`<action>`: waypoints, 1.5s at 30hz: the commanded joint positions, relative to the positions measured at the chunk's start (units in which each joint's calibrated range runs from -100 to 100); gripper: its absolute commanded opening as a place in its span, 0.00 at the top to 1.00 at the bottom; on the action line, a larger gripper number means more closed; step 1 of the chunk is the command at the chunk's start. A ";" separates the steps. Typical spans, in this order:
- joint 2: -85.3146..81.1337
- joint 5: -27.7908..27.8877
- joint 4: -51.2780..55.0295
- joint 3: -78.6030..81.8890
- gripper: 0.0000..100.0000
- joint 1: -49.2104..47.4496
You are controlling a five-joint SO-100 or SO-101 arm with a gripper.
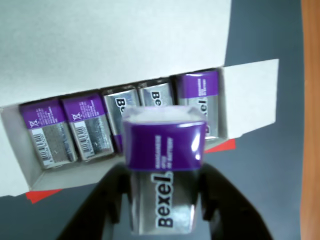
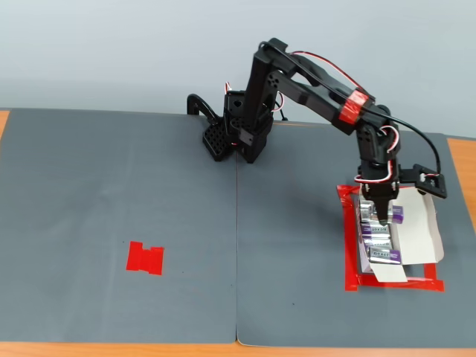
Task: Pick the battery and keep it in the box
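Observation:
My gripper (image 1: 162, 205) is shut on a silver battery with a purple band and "Bexel" label (image 1: 162, 165), black fingers on both its sides. It hangs just above the open white box (image 1: 100, 40), where several like batteries (image 1: 87, 127) lie side by side. In the fixed view the gripper (image 2: 383, 217) points down over the box (image 2: 422, 230) at the right of the mat, above the row of batteries (image 2: 379, 245). The held battery is mostly hidden there by the fingers.
Red tape (image 2: 349, 249) outlines the box. A flat red tape patch (image 2: 145, 258) lies on the grey mat at the left. The arm's base (image 2: 230, 134) stands at the mat's far middle. A wooden table edge (image 1: 311, 120) shows right of the box.

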 commanded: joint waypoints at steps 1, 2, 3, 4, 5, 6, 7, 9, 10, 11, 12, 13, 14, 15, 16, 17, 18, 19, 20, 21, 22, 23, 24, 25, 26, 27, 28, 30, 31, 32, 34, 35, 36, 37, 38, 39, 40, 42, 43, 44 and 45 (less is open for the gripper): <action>0.89 -0.15 -0.38 -4.12 0.93 -0.58; 1.31 -0.15 -0.47 -4.12 0.93 -0.87; 1.73 -0.15 -0.56 -4.12 0.93 -1.17; 2.07 -0.15 -0.64 -4.12 0.93 -1.40; 2.41 -0.15 -0.64 -4.12 0.93 -1.55; 2.84 -0.15 -0.73 -4.12 0.93 -1.69; 3.43 -0.15 -0.73 -4.21 0.93 -1.69; 4.45 -0.15 -0.82 -4.21 0.93 -1.77; 4.96 -0.15 -0.82 -4.30 0.93 -1.77; 5.38 -0.15 -0.82 -4.30 0.93 -1.77; 5.72 -0.15 -0.82 -4.30 0.93 -1.77; 6.14 -0.15 -0.90 -4.30 0.93 -1.77; 6.48 -0.15 -0.90 -4.30 0.93 -1.77; 6.82 -0.15 -1.43 -4.30 0.93 -1.77; 7.16 -0.15 -2.29 -4.21 0.93 -1.77; 7.50 -0.15 -2.99 -4.21 0.93 -1.69; 7.75 -0.15 -3.60 -4.21 0.93 -1.69; 8.01 -0.15 -4.20 -4.21 0.93 -1.69; 8.18 -0.15 -4.64 -4.21 0.93 -1.69; 8.43 -0.15 -4.81 -4.21 0.93 -1.69; 8.60 -0.15 -4.81 -4.21 0.93 -1.77; 8.94 -0.15 -4.81 -4.21 0.93 -1.77; 9.11 -0.15 -4.81 -4.21 0.93 -1.84; 9.20 -0.15 -4.81 -4.21 0.93 -1.84; 9.28 -0.15 -4.81 -4.02 0.93 -1.84; 9.28 -0.15 -4.81 -3.84 0.93 -1.84; 9.28 -0.15 -4.81 -3.75 0.93 -1.84; 9.28 -0.20 -4.38 -3.75 0.92 -1.77; 9.28 -0.20 -4.29 -3.75 0.92 -1.77; 9.28 -0.26 -4.29 -3.75 0.91 -1.77; 9.20 -1.40 -4.20 -3.57 0.85 -1.69; 9.11 -2.24 -4.12 -3.48 0.82 -1.69; 9.03 -3.02 -4.12 -3.48 0.78 -1.69; 8.94 -3.43 -4.29 -3.48 0.75 -1.69; 8.86 -3.64 -4.20 -3.66 0.73 -1.69; 8.69 -3.69 -4.12 -3.66 0.72 -1.77; 8.60 -3.75 -4.20 -3.66 0.71 -1.77; 8.52 -3.75 -4.12 -3.93 0.71 -1.77; 8.43 -3.75 -4.03 -4.02 0.71 -1.69; 8.35 -3.75 -4.03 -4.12 0.71 -1.62; 8.35 -3.75 -4.03 -4.21 0.72 -1.47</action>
